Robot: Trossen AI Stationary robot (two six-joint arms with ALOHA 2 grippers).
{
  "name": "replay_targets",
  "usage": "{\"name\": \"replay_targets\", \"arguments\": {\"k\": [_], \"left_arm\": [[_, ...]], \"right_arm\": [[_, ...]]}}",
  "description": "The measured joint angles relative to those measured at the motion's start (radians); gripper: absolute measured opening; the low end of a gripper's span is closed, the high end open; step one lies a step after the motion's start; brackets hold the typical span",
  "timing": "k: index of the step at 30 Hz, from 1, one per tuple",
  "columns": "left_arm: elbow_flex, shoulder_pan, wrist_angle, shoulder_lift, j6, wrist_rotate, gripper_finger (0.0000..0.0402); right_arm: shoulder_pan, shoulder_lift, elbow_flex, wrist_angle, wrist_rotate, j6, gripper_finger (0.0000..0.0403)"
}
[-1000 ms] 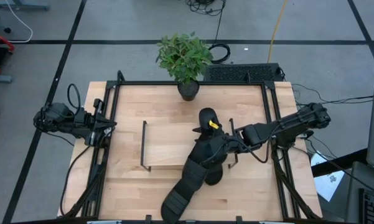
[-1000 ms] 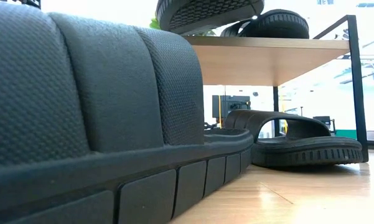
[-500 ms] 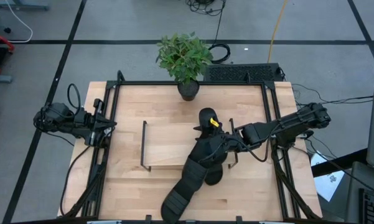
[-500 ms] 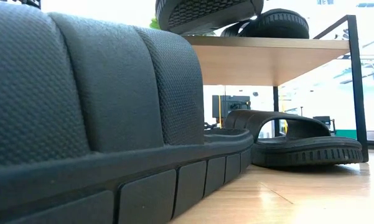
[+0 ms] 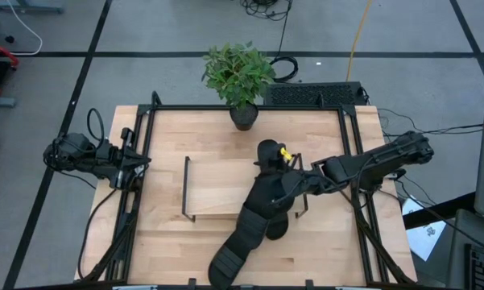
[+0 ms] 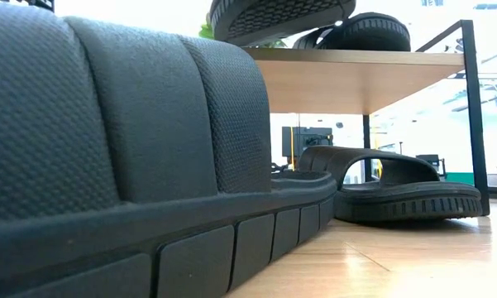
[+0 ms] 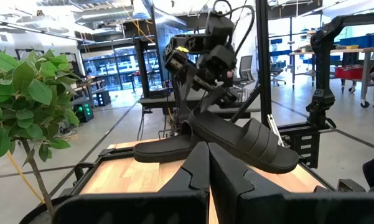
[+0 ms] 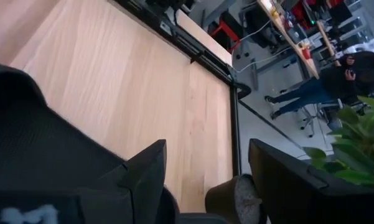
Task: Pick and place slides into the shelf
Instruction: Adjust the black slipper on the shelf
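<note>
We see the right gripper partly open above the slides on the shelf. The left gripper rests pinched together at the table edge.

A potted plant stands at the far edge of the wooden table, its dark pot on the boards. Beyond the table a person stands on the grey floor, near cables

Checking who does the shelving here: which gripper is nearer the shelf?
The right. The right gripper hovers open over the slides at the shelf's right end; the left gripper waits shut at the table's left edge, off the shelf.
</note>
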Motion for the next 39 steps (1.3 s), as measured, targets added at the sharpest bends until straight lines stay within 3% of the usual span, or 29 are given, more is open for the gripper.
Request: {"name": "replay_targets", "arguments": {"k": [10,22,39], "left_arm": [[0.0,0.0,0.0,0.0,0.0,0.0,0.0005],[0.0,0.0,0.0,0.0,0.0,0.0,0.0005],[0.0,0.0,0.0,0.0,0.0,0.0,0.0005]], "right_arm": [[0.042,-0.055,0.0,-0.024,-0.025,0.059,0.022],[0.186,-0.14,0.0,-0.12,-0.027,0.341,0.0249],[0.25,-0.131,0.0,-0.111,0.024,0.351,0.0249]]}}
